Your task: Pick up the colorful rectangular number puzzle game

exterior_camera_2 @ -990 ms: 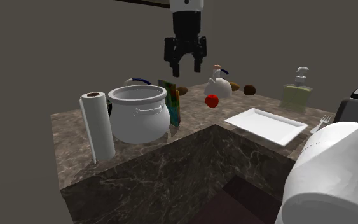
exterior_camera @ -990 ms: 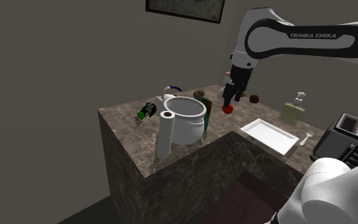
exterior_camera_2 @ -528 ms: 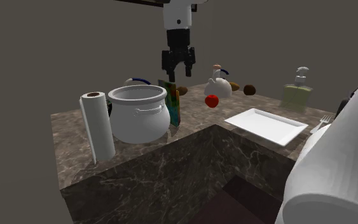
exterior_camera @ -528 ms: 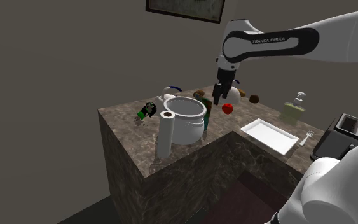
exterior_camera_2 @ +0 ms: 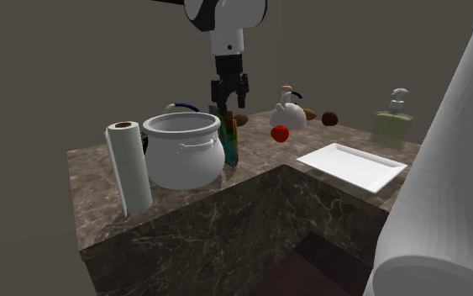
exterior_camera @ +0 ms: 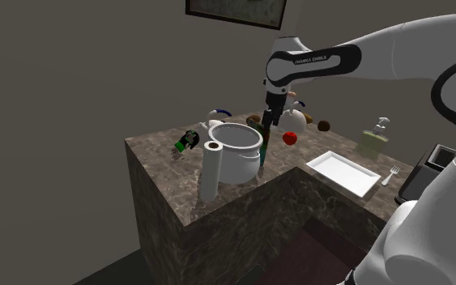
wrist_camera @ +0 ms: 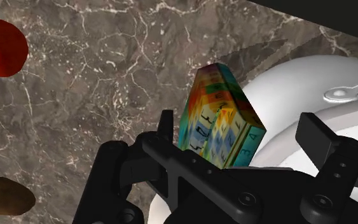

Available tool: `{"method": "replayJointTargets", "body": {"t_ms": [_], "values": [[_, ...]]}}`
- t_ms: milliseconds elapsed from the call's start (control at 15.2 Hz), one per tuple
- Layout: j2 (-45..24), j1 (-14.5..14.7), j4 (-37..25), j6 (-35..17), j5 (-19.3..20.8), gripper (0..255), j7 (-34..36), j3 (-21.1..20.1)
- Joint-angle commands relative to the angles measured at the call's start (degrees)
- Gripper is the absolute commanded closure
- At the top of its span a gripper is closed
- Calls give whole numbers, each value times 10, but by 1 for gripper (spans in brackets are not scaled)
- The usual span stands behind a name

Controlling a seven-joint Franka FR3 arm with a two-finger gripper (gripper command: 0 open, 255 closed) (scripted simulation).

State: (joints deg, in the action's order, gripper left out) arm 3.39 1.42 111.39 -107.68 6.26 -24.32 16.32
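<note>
Arm (exterior_camera: 315, 61) bent downward; tool (exterior_camera_2: 228, 99) pointing down, jaws wide apart just above upright puzzle box (wrist_camera: 219, 118), holding nothing.

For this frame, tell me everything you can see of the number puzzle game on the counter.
The puzzle game is a flat rectangular box printed in orange, green, blue and red patches, with small characters on its face. It stands on edge on the marbled counter, close beside the white pot; whether they touch cannot be told. The gripper hangs just over its top edge, jaws open to either side, not clasping it.
</note>
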Motion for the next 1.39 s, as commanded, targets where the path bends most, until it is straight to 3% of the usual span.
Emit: {"method": "replayJointTargets", "body": {"t_ms": [0, 330, 396, 990, 1320], "values": [[-4, -1, 11, -14, 0, 0, -1, 1], [-9, -1, 33, -41, -1, 0, 0, 2], [-10, 0, 31, -41, -1, 255, 1, 1], [-9, -1, 33, -41, -1, 255, 0, 2], [-2, 0, 1, -4, 0, 255, -2, 1]]}}
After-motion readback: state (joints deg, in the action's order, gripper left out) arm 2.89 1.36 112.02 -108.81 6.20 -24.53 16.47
